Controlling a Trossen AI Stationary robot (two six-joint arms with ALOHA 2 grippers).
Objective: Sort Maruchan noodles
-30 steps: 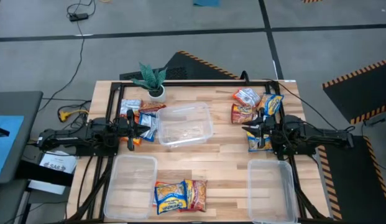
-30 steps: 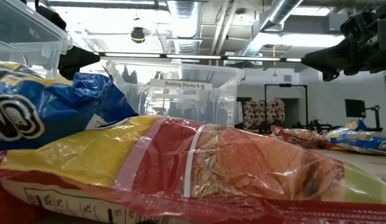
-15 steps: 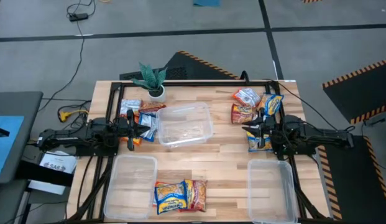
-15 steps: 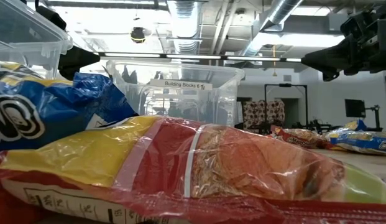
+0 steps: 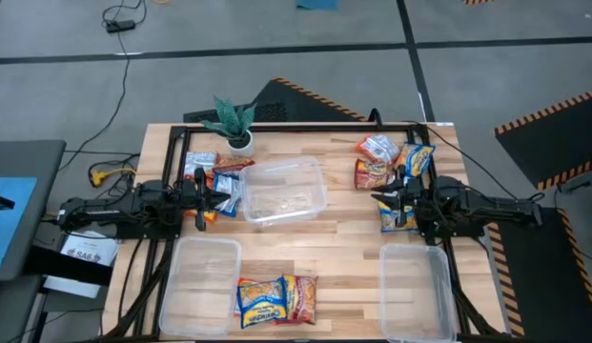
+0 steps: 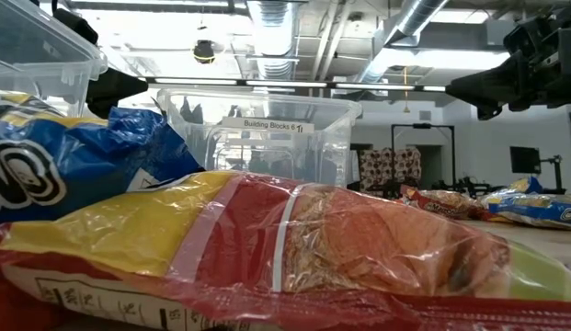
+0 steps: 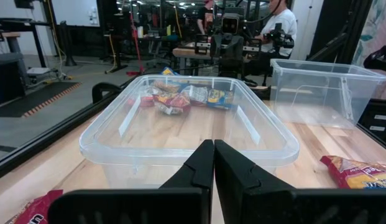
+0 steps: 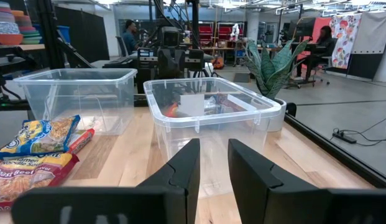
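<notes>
Maruchan noodle packets lie flat on the table in three groups: a left cluster [image 5: 215, 176] beside my left gripper, a right cluster [image 5: 391, 164] by my right gripper, and one blue-and-yellow and two red packets [image 5: 276, 298] at the near edge, filling the low view [image 6: 294, 248]. My left gripper [image 5: 224, 198] hovers shut at the left side of the middle clear tub [image 5: 286, 191], its fingers [image 7: 213, 152] together. My right gripper [image 5: 377, 197] hovers open at that tub's right [image 8: 211, 115], with a gap between its fingers [image 8: 213, 163].
Two more clear tubs stand at the near left [image 5: 200, 276] and near right [image 5: 415, 281]. A small potted plant [image 5: 236, 124] sits at the far edge. Bare wood lies between the middle tub and the near packets. People sit at desks in the room beyond.
</notes>
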